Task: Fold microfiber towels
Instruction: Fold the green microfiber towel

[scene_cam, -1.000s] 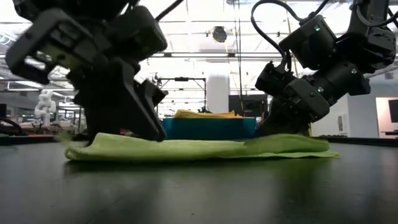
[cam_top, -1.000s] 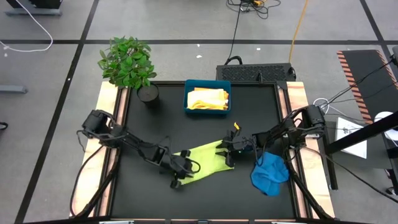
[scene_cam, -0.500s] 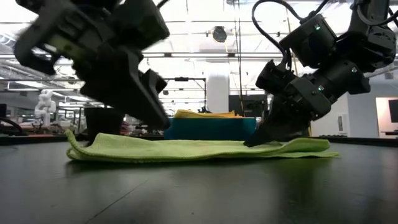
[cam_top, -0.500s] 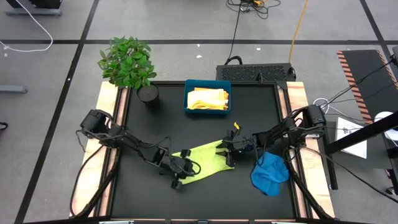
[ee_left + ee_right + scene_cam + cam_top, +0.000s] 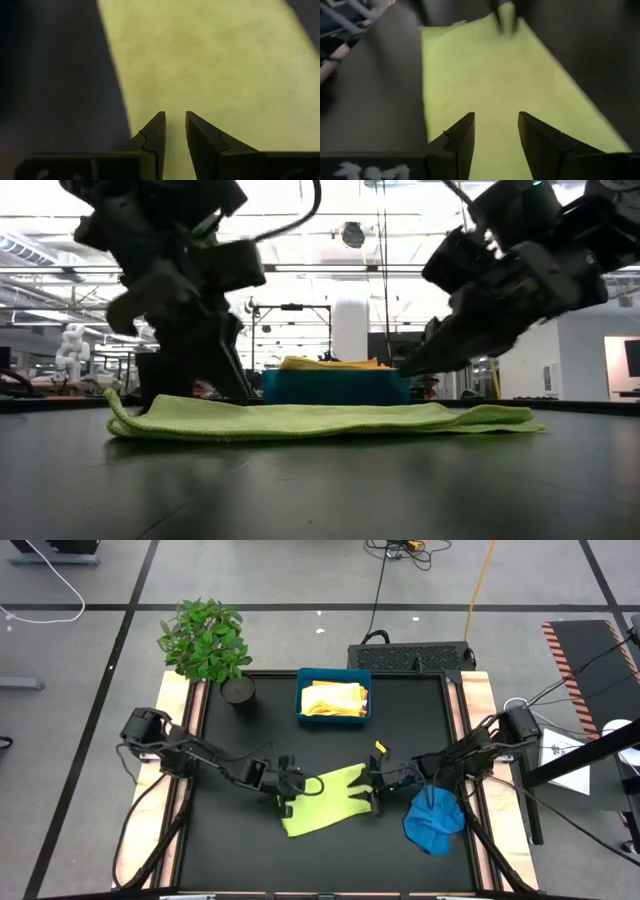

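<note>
You have the lime green towel (image 5: 322, 800) lying flat mid-table between the empty, slightly parted left gripper (image 5: 287, 787) and right gripper (image 5: 377, 789); it looks light and limp, so pinch it at the corners.

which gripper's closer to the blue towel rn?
Right. The right gripper sits just beside the blue towel, over the lime green towel's near end. The left gripper is at the lime towel's far end.
</note>
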